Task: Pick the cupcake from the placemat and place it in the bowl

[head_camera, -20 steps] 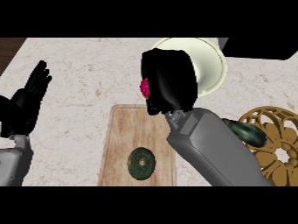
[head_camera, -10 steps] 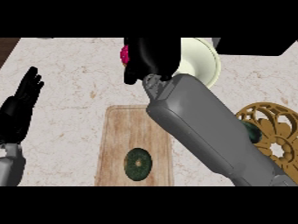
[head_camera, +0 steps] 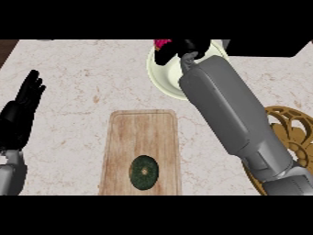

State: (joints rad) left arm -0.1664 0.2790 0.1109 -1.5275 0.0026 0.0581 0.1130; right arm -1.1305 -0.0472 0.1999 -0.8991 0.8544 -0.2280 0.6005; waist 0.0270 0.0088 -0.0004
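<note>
Left edge of frame: the left hand [head_camera: 19,110] rests open, fingers straight and up, holding nothing. Between it and the cutting board [head_camera: 142,137] lies a broad run of bare marble counter [head_camera: 84,73], continuing to the upper left. The wooden cutting board sits lower centre, carrying only a dark green round object [head_camera: 144,172]. Upper centre-right: the right hand [head_camera: 179,49], fingers curled, is over the cream bowl [head_camera: 162,75] near the counter's far edge. The cupcake [head_camera: 162,43] shows as a small pink patch at the fingers, mostly hidden; contact with the bowl cannot be told. Lower right edge: a golden openwork trivet [head_camera: 301,133]
</note>
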